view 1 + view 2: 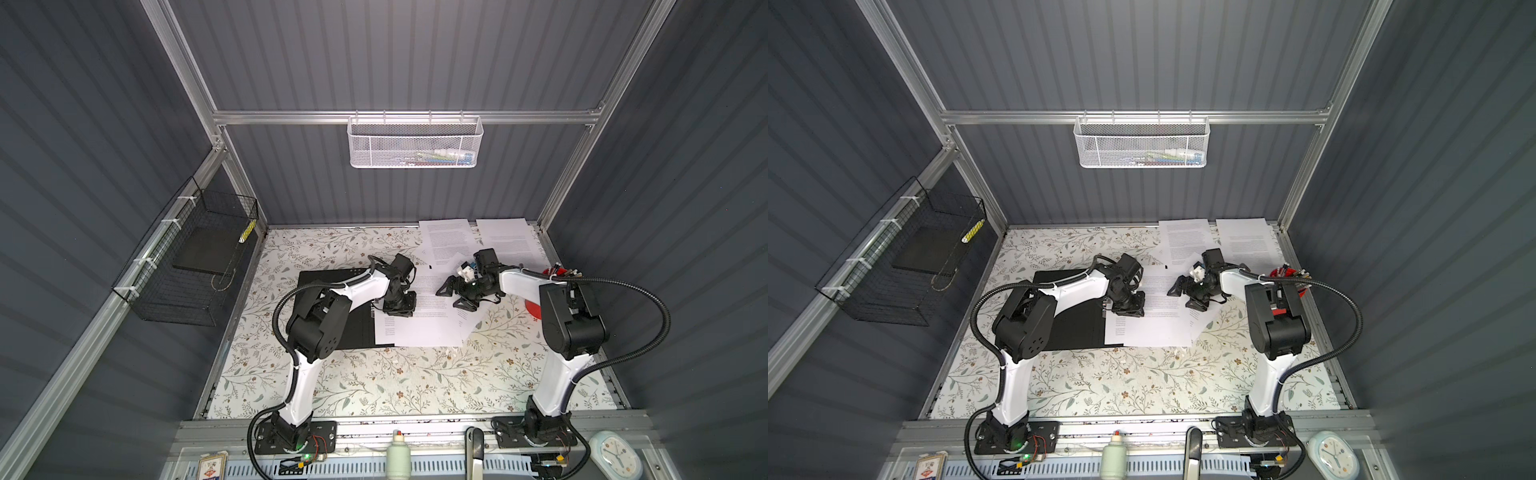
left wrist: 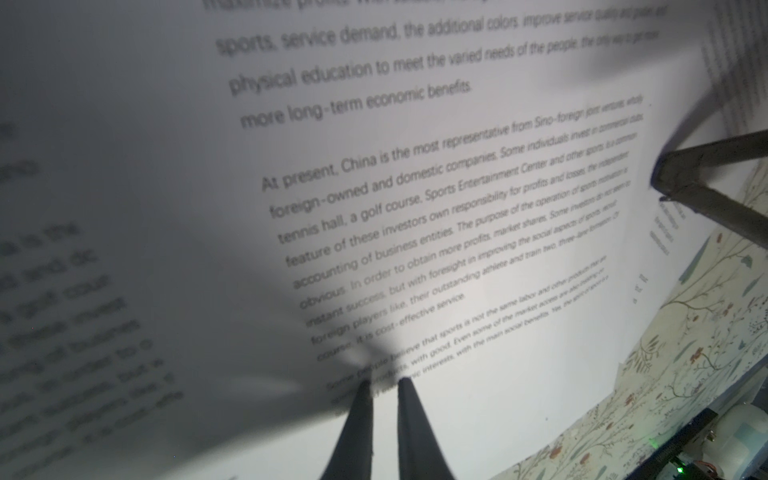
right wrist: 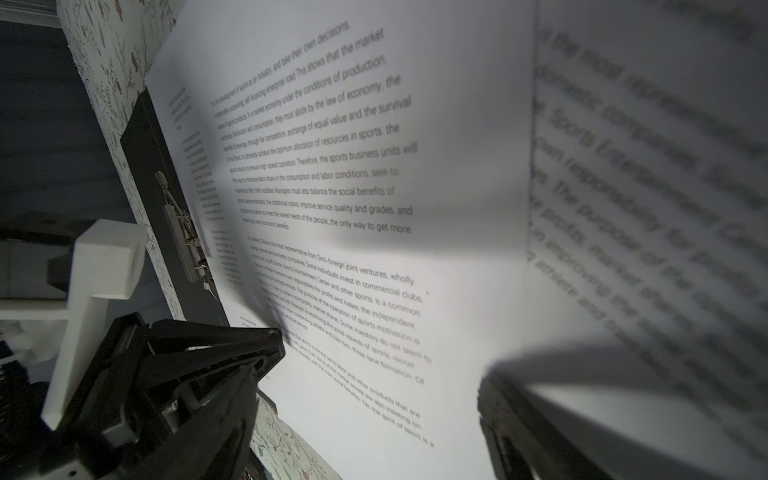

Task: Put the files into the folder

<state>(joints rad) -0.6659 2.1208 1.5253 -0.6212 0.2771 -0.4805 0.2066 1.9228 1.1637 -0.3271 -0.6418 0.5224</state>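
Left wrist view shows the left gripper [image 2: 384, 384] nearly clenched, its tips down among the files [image 2: 478, 232]. One sheet bows up close to the lens from those tips, so the gripper looks to be nipping that sheet by an edge. In both top views the folder [image 1: 357, 332] lies open, black side up, toward the left edge of the tabletop [image 1: 374, 382], mid-depth. Most files overlap its right half and spill toward the tabletop's middle, with two more sheets [image 1: 507, 241] at the far right corner. The right gripper [image 1: 455, 297] stands wide, grasping nothing, with its tips at the pile's right side.

The step, as I judge it, is drawing the pinched sheet over to the clip [image 3: 183, 232] at the spine. To do it well:

- Grip firmly, and pull low and slow toward the spine, so the paper slides rather than buckles.
- Let the right tips press the sheets beneath so they don't ride along.
- Square the sheet's long edge to the spine before letting go.

A crooked pull risks creasing the sheet or dragging the pile off the folder.
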